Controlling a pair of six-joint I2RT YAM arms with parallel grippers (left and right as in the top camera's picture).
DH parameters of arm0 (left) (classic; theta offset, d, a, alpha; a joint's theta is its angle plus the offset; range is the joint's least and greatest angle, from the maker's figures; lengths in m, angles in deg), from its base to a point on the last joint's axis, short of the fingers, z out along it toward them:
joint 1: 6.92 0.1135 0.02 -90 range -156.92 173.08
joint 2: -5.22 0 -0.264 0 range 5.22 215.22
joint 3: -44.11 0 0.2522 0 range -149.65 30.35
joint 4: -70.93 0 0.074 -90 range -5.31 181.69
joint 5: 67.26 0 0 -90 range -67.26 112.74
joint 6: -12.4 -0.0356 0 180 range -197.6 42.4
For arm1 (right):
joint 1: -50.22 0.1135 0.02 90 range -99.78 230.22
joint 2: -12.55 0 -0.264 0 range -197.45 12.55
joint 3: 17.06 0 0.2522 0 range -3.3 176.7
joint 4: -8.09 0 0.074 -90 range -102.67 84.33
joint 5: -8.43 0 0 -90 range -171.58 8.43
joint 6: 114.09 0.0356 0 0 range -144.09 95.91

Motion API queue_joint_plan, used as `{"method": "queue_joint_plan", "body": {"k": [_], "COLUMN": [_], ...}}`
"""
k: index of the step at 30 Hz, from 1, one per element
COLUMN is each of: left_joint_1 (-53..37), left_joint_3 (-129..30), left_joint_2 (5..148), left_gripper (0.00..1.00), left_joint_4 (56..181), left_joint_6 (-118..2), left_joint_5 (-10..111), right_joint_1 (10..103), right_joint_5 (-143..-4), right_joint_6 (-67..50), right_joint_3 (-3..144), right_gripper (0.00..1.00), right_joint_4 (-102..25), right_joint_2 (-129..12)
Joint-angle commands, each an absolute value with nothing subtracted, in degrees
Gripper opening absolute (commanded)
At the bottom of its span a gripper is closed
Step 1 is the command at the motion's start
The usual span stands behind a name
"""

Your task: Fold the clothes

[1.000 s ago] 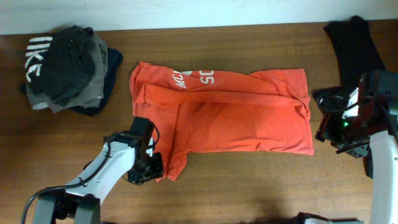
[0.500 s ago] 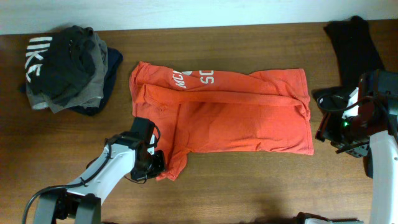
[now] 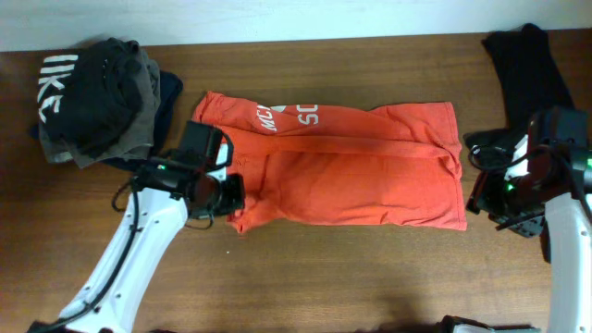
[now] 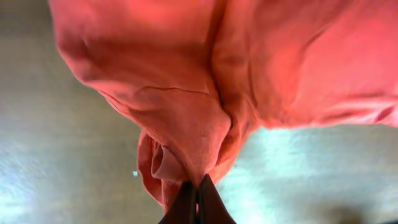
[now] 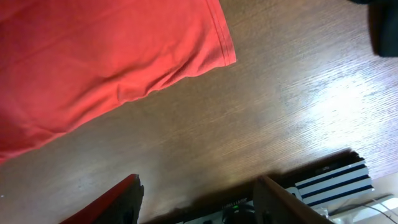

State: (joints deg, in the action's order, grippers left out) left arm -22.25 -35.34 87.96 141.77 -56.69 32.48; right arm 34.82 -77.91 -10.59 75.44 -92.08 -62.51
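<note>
**Showing a wooden table [image 3: 370, 277] with a red-orange T-shirt [image 3: 351, 176]**

We see the T-shirt spread partly folded across the middle, a heap of dark clothes [image 3: 97, 102] at far left. Our left gripper [image 3: 233, 194] is clenched on the shirt's bunched lower left corner. Our right gripper [image 3: 479, 196] hangs released just beside the lower right corner, holding nothing.

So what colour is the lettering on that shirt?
White lettering on the red-orange T-shirt; overhead view shows it best.
</note>
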Motion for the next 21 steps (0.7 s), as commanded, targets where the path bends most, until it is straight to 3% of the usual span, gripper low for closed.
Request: {"method": "queue_joint_plan", "body": {"k": [1, 11, 17, 21], "left_joint_1": [-22.4, -22.4, -22.4, -22.4], "left_joint_3": [-35.9, -35.9, -35.9, -35.9], "left_joint_2": [87.6, 87.7, 87.7, 87.7], "left_gripper": [0.01, 0.01, 0.01, 0.01], "left_joint_4": [141.7, 137.7, 137.2, 137.2], "left_joint_6": [-58.0, -58.0, -58.0, -58.0], "left_joint_5": [28.9, 28.1, 27.4, 27.4], "right_joint_1": [34.8, 34.8, 34.8, 34.8], "right_joint_5": [-78.7, -75.7, -80.8, -80.8], "right_joint_6": [-10.3, -10.0, -4.6, -3.6], "right_joint_3": [72.9, 58.4, 49.2, 46.3], "right_gripper": [0.62, 0.61, 0.61, 0.56], "right_joint_4": [-91.2, -80.9, -67.9, -61.1], "right_joint_2": [-62.1, -62.1, -62.8, -65.8]}}
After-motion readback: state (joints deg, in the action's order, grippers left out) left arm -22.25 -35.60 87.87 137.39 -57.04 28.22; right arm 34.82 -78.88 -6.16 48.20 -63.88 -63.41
